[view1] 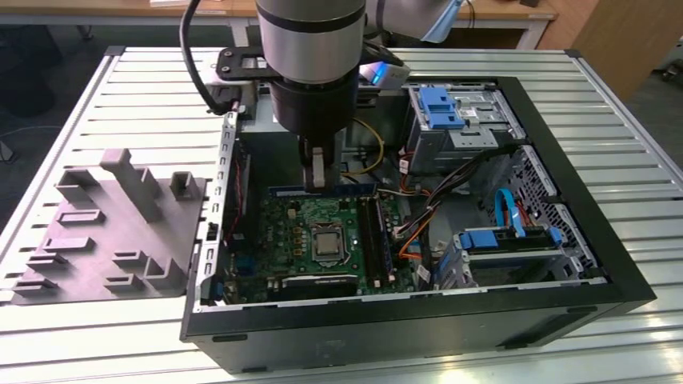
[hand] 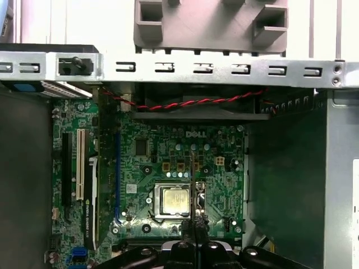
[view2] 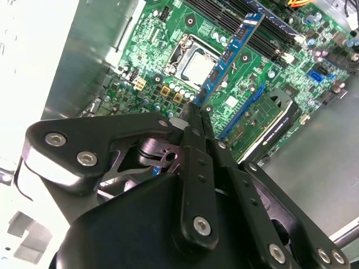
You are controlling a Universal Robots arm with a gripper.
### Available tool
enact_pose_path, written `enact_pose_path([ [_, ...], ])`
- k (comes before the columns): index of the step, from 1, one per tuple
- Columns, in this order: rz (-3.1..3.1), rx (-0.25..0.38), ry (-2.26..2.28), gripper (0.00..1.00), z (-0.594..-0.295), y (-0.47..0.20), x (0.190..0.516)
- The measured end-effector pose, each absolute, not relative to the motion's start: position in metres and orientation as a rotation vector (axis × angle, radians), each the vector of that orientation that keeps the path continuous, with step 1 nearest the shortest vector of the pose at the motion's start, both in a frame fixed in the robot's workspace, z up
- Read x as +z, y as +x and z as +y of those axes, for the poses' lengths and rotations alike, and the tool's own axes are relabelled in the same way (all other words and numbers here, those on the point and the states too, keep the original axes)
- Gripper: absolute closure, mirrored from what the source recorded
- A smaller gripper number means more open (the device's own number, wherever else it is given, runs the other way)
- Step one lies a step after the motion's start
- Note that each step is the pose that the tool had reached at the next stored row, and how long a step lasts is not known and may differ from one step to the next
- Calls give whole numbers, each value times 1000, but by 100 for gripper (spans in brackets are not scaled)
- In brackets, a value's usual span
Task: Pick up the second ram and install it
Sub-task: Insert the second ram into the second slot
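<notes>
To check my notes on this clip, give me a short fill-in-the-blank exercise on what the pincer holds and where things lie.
1. The pincer is ____ on the second ram.
2. The second ram is held over the green ____ inside the open computer case.
3. The grey moulded fixture lies outside the computer case, on the exterior view's ____.
Missing words: shut; motherboard; left.

Robotics lab/workshop: slatted alu bench (view1: 597, 88), open PC case (view1: 577, 264).
</notes>
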State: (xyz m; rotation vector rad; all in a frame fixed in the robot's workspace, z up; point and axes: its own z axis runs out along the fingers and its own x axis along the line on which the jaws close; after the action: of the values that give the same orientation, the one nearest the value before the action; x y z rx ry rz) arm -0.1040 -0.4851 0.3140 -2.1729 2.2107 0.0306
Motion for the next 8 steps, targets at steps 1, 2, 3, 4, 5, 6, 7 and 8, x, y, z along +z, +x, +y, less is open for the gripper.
enact_pose_path([
  [1, 2232, 30, -2151, 88, -485, -104, 314],
  [2, 2251, 29, -2131, 88, -485, -104, 314],
  [3, 2270, 29, -2110, 88, -485, -104, 314],
  [4, 2289, 28, -2090, 88, -485, -104, 313],
  [5, 2307, 28, -2069, 88, -485, -104, 313],
  [6, 2326, 27, -2048, 88, -485, -104, 313],
  [7, 2343, 26, -2028, 88, -485, -104, 313],
  [8, 2361, 26, -2007, 88, -485, -104, 313],
])
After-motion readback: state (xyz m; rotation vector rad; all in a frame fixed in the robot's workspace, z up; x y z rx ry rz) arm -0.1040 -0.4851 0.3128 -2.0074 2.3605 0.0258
